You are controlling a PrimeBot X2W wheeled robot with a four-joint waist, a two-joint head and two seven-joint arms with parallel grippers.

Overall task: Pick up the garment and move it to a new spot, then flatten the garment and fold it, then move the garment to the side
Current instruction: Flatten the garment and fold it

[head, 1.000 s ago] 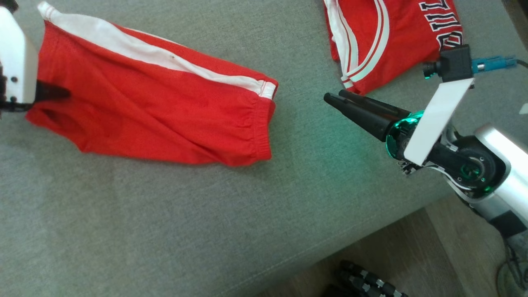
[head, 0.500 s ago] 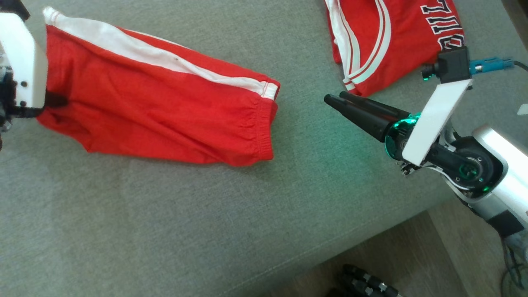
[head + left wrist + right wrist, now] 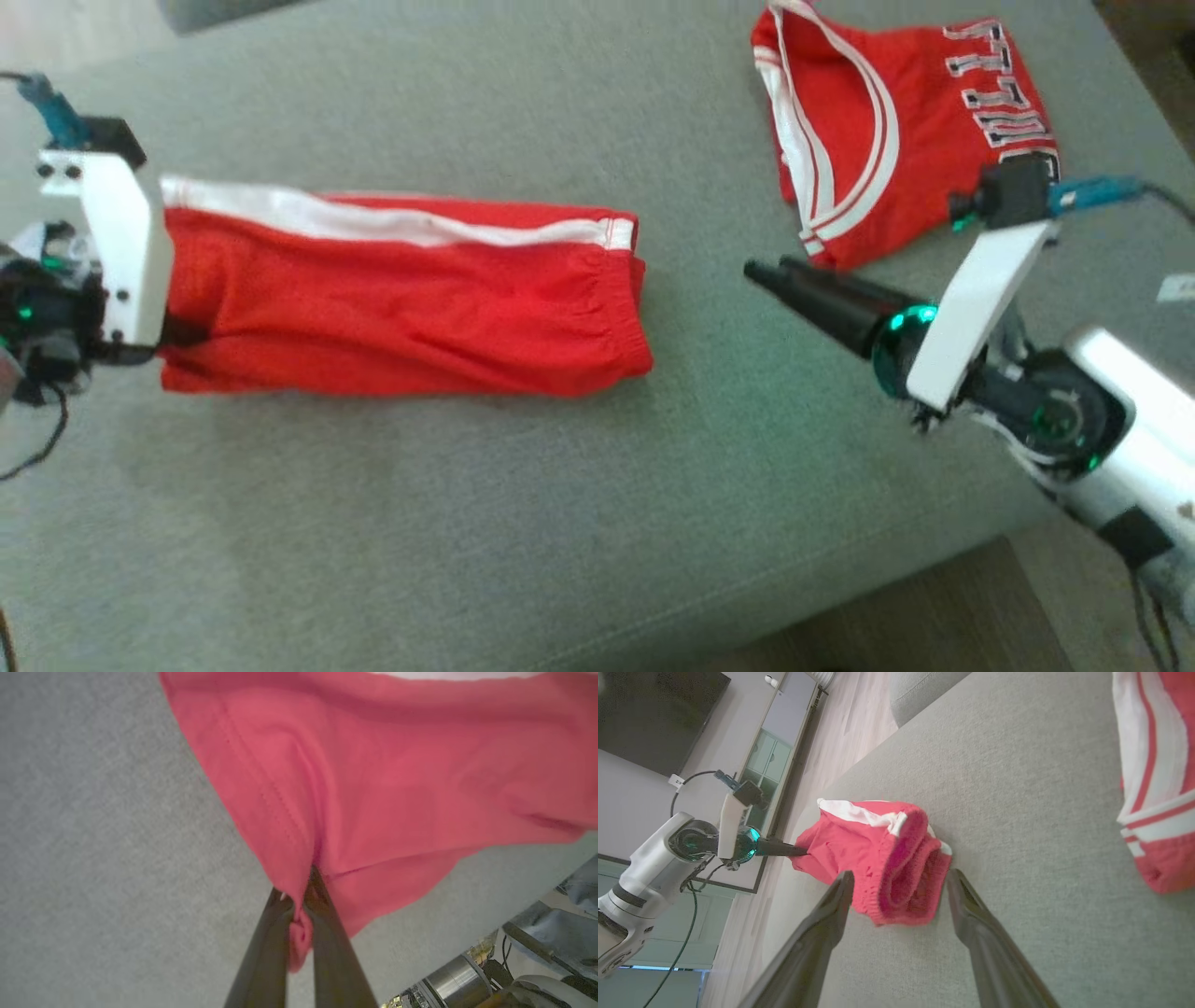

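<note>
while the left gripper (image 3: 299, 896) is clamped on the leg-hem end of the red shorts (image 3: 401, 299), entry reads: shorts stretched out on the grey cushion (image 3: 560, 541), 9 o'clock of the head view, waistband toward centre; right gripper (image 3: 775, 275) at 3 o'clock, jaws wide, empty, facing the waistband; red jersey (image 3: 896, 140) at 1 o'clock, well apart; handling, as judged: drag low and quick toward the near edge, pinch firm, so the cloth trails smooth
</note>
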